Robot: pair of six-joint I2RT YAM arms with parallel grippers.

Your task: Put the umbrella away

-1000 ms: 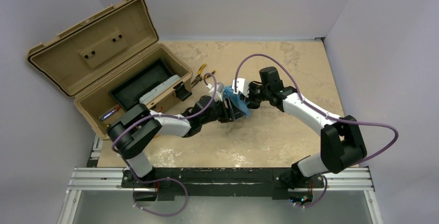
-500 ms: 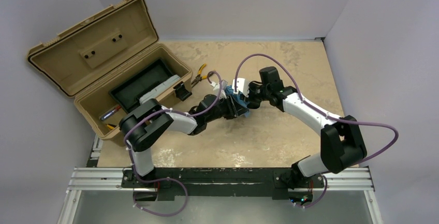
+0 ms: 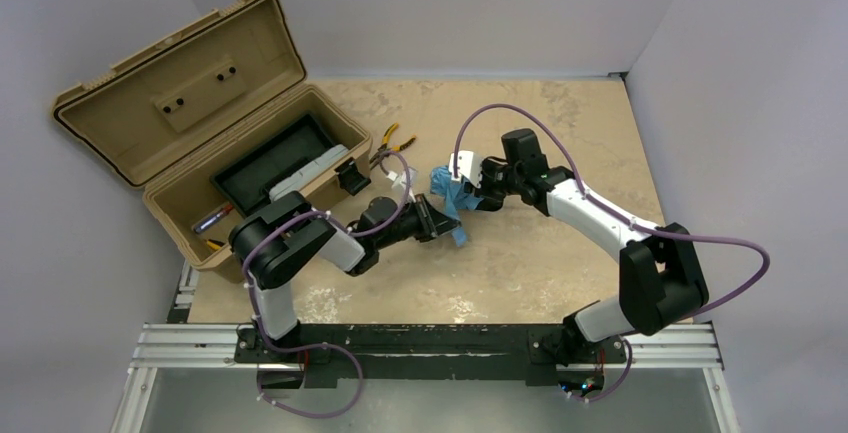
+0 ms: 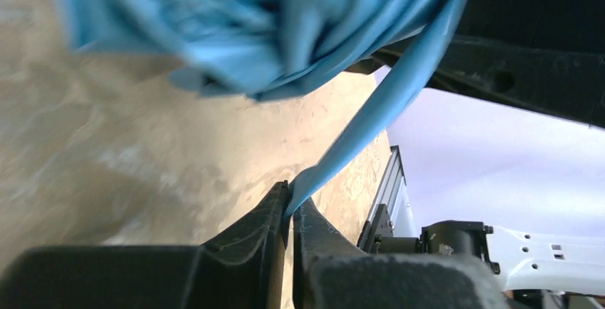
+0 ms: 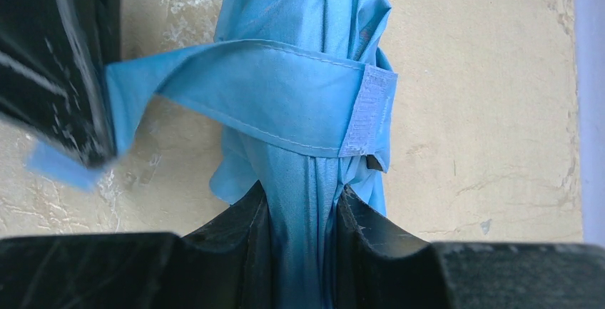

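We find the umbrella (image 5: 307, 31) as a crumpled sky-blue bundle near the middle of the table (image 3: 520, 253), a little toward the far edge, caught between both arms. We cannot tell whether it touches the tabletop or hangs just above it.

The right gripper (image 5: 303, 213) is clenched around the narrow end of the bundle, with blue fabric squeezed between its two black fingers. A flat strap (image 5: 264, 91) of the same blue wraps across the front of the bundle, and a pale Velcro patch (image 5: 367, 113) shows where it meets the bundle's right side.

The left gripper (image 4: 291, 205) is clenched on the free end of that strap. In its wrist view the fingertips meet with only the thin band pinched between them, and the strap runs taut from there up to the bundle.

At the far left corner of the table an open tan toolbox (image 3: 190, 103) stands with its lid tipped back. Yellow-handled pliers (image 3: 386, 143) lie just beside its right end, apart from the umbrella.
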